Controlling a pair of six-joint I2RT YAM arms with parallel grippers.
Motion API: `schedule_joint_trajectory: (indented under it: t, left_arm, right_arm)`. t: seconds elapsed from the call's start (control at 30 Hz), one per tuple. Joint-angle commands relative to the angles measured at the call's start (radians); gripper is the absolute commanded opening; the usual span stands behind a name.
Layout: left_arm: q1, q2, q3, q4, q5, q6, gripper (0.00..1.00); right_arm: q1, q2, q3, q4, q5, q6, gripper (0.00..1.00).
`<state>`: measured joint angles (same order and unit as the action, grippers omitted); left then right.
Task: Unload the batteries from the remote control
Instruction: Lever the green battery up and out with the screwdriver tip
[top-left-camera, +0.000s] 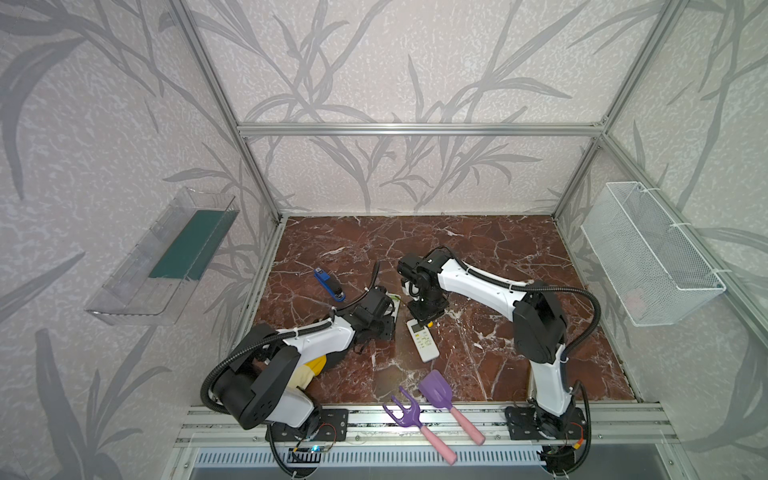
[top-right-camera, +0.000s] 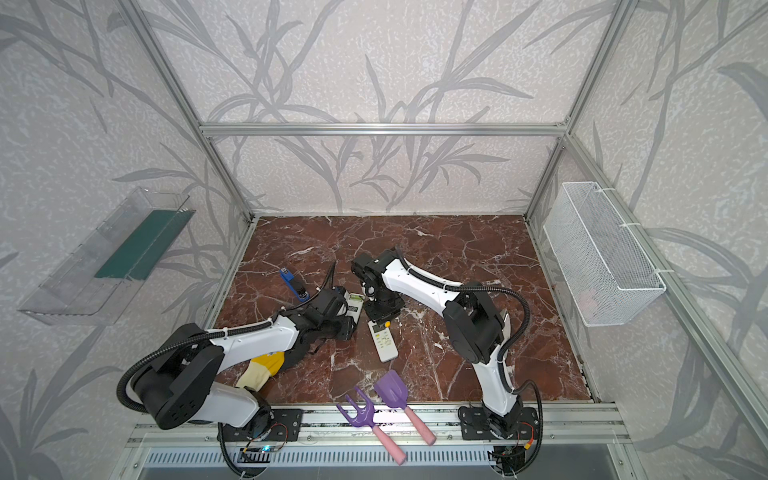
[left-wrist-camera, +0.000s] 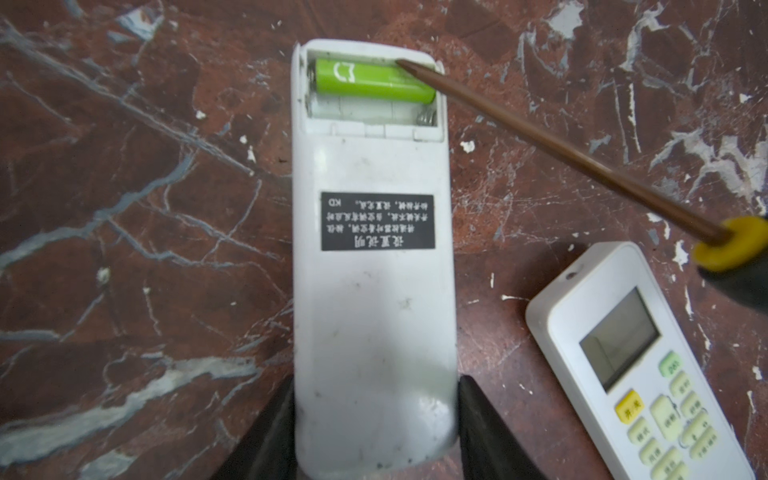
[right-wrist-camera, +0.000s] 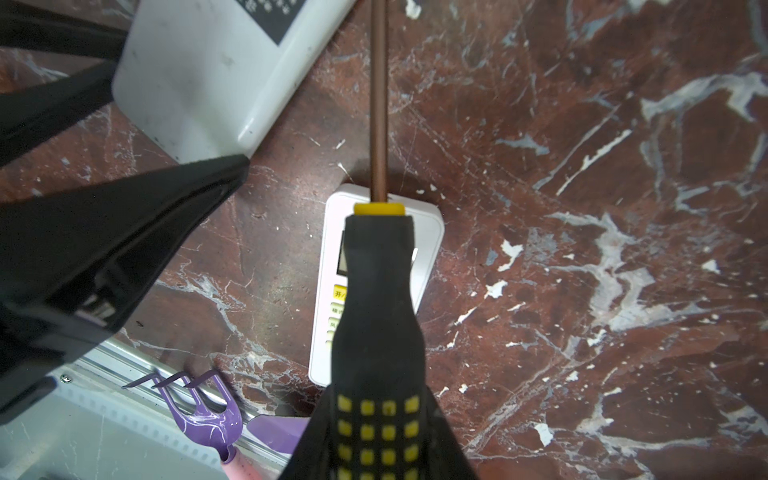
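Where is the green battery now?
Left wrist view: the green battery lies in the open compartment of the face-down remote in the left gripper, with the screwdriver tip at its edge.

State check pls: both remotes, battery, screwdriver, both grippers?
face-down remote: battery compartment open, one slot empty.
battery: seated in the compartment's other slot.
screwdriver: held, tip at the battery's edge.
second remote: face up, lying free beside the first.
left gripper: shut on face-down remote.
right gripper: shut on screwdriver handle.
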<state>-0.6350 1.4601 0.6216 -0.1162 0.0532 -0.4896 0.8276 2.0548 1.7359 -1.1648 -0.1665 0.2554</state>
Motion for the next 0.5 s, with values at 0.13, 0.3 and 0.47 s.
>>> schedule_joint_trajectory:
  t: [0.13,0.3,0.47]
  left_arm:
    - [-0.005,0.051,-0.037,-0.059,0.025,-0.021,0.37]
    - [-0.004,0.054,-0.038,-0.052,0.026,-0.019,0.36]
    - [-0.004,0.058,-0.041,-0.039,0.037,-0.012,0.35]
  right_arm:
    - [0.005,0.016,0.021,-0.088,-0.017,-0.016,0.00]
    - [0.013,0.040,0.054,-0.124,-0.024,-0.026,0.00]
    - [0.027,0.116,0.165,-0.202,0.026,-0.029,0.00]
